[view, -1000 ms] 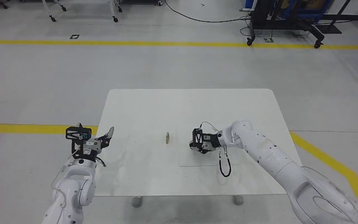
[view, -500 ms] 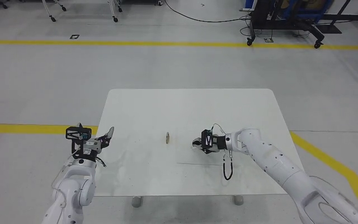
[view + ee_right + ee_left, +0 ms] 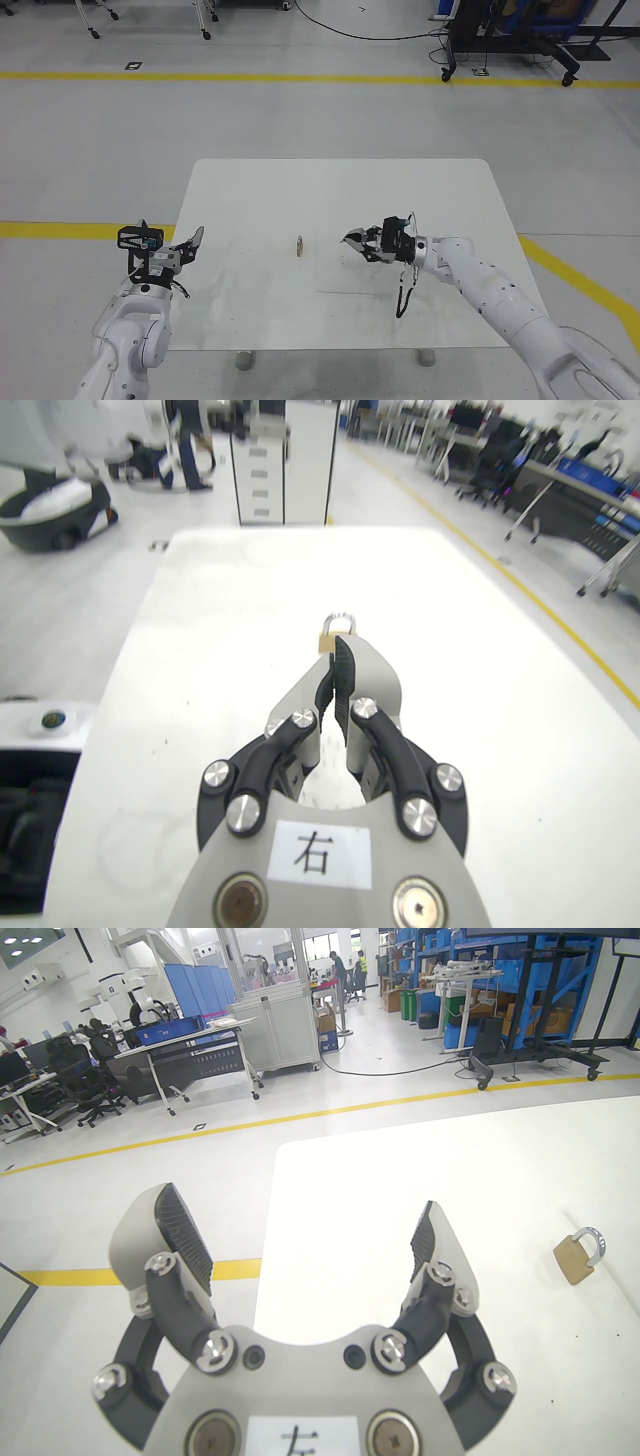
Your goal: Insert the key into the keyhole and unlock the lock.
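My right gripper (image 3: 334,665), fingers pressed together, points at the padlock (image 3: 326,644) on the table (image 3: 225,600); my left gripper (image 3: 300,1228) hovers, fingers apart.

The padlock (image 3: 299,245) lies on the table (image 3: 300,190) between the far left gripper (image 3: 300,1208) and the nearer right gripper (image 3: 336,650).

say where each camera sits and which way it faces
Top view: above the arms, looking down at the white rectangular table and brass padlock; both arms show.
Left wrist view: on the left wrist, facing across the table; open left gripper shows.
Right wrist view: on the right wrist, aimed at the padlock; shut right gripper shows.
All three share the padlock.
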You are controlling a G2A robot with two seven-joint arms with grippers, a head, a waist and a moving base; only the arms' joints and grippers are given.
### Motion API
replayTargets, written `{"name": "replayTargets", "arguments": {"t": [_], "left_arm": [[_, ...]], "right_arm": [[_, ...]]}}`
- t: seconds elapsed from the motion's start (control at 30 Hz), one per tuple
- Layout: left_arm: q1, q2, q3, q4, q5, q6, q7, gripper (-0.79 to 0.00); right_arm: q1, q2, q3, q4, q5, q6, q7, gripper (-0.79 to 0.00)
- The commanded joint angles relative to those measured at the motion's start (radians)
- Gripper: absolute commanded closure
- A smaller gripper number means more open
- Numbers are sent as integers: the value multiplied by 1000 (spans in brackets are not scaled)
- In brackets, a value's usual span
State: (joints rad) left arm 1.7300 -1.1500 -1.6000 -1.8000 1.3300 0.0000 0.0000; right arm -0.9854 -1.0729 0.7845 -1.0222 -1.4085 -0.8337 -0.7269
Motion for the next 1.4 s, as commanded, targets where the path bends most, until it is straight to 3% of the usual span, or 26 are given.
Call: {"name": "replayTargets", "arguments": {"t": [0.0,0.07,0.2,0.6,0.7,0.8,0.9,1.0,1.1,1.37], "left_arm": [[0,0,0,0,0,0,0,-785],[0,0,0,0,0,0,0,-785],[0,0,0,0,0,0,0,-785],[-6,-2,4,1,-33,-12,20,-785],[-30,-9,26,-4,-235,-132,20,-785],[-79,-16,62,27,-564,-346,-40,-785],[-180,-17,129,90,-799,-495,-239,-785],[-280,-22,234,161,-1149,-597,-469,-785],[-402,-23,272,283,-1471,-517,-697,-785],[-398,-23,272,285,-1474,-515,-690,-785]], "right_arm": [[-33,7,18,0,2,0,-157,0],[-55,7,23,9,34,-23,-237,0],[-62,-5,6,22,147,-47,-212,0],[-62,-5,6,22,147,-47,-212,0],[-81,-10,4,-15,226,-89,-170,0],[-83,-20,-3,-7,326,-149,-110,0],[-72,-40,-31,4,430,-179,-62,0],[-56,-62,-89,6,560,-179,-22,0],[-27,-86,-137,32,683,-179,43,0],[-18,-90,-145,43,696,-179,65,0]]}}
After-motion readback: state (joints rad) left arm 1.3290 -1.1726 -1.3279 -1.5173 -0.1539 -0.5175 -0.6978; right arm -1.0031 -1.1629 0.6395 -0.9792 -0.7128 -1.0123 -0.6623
